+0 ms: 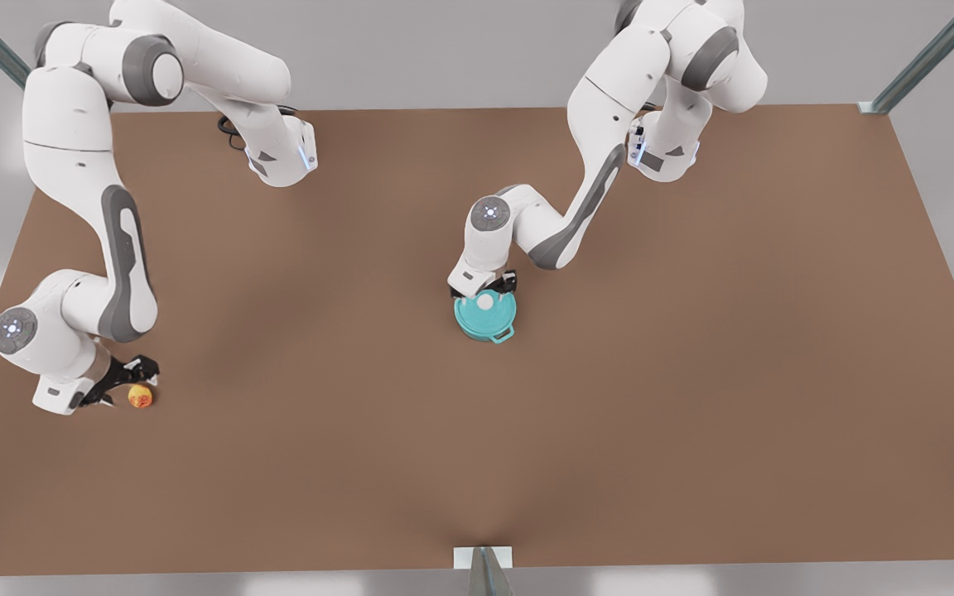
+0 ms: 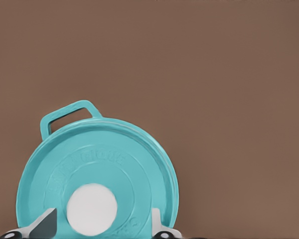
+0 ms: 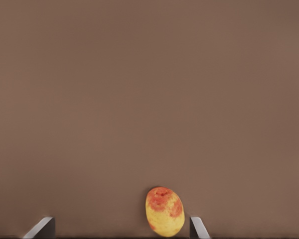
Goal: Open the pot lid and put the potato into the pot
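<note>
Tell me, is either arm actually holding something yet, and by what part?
Nothing is held. The left tool is open astride the pot lid's knob; the right tool is open around the potato.

The pot lid point(image 2: 97, 179) looks like smooth teal plastic or enamel with a soft sheen, with faint raised rings and letters on it. Its knob point(image 2: 91, 207) is plain matt white. The pot point(image 1: 487, 324) has the same teal finish. The potato point(image 3: 164, 211) has a smooth, slightly mottled yellow and red skin. The table point(image 1: 692, 372) is matt brown, even, without grain. The arm shells in the upper left of the front view look like glossy white plastic with grey parts.
</note>
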You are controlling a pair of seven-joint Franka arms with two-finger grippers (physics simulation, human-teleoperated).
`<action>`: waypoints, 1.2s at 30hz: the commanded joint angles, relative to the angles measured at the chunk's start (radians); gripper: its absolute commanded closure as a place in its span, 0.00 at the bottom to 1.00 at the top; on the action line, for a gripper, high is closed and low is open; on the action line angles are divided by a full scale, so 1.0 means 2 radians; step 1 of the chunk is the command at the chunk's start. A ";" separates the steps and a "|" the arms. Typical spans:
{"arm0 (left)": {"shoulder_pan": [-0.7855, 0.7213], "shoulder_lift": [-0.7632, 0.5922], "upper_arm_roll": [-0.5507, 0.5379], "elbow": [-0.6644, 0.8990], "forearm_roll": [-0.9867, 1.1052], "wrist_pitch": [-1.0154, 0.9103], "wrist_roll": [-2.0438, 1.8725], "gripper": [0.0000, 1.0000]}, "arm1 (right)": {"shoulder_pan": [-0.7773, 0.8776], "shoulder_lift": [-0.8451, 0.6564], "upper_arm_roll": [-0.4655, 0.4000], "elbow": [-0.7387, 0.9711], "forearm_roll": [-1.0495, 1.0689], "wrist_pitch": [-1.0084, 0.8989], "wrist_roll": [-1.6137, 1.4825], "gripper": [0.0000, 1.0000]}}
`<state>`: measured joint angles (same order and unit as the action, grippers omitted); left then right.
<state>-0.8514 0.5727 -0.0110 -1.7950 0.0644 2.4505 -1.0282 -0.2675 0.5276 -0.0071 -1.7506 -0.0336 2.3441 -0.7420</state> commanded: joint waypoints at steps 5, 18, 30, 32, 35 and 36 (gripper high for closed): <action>0.001 -0.004 0.005 0.001 0.002 -0.004 -0.053 0.53 | -0.008 0.018 0.000 0.000 0.000 0.008 -0.128 0.00; 0.170 0.172 0.036 0.241 -0.023 -0.024 0.092 0.58 | -0.023 0.051 -0.005 -0.007 -0.028 0.073 -0.131 0.00; 0.311 -0.207 0.045 0.036 -0.083 -0.291 0.487 0.00 | -0.033 0.090 -0.009 0.016 -0.030 0.074 -0.131 0.02; 0.315 -0.158 0.045 0.151 -0.084 -0.384 0.482 0.00 | -0.033 0.092 -0.008 0.016 -0.028 0.074 -0.129 0.02; 0.338 -0.145 0.044 0.167 -0.081 -0.380 0.536 0.00 | -0.033 0.097 -0.007 0.016 -0.028 0.074 -0.127 0.03; 0.338 -0.148 0.042 0.167 -0.081 -0.381 0.536 0.00 | -0.033 0.098 -0.007 0.016 -0.028 0.074 -0.126 0.04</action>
<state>-0.1767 0.2772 0.0783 -1.4669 -0.0892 1.8048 -0.4997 -0.3329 0.7244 -0.0219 -1.7185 -0.0928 2.4915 -0.9627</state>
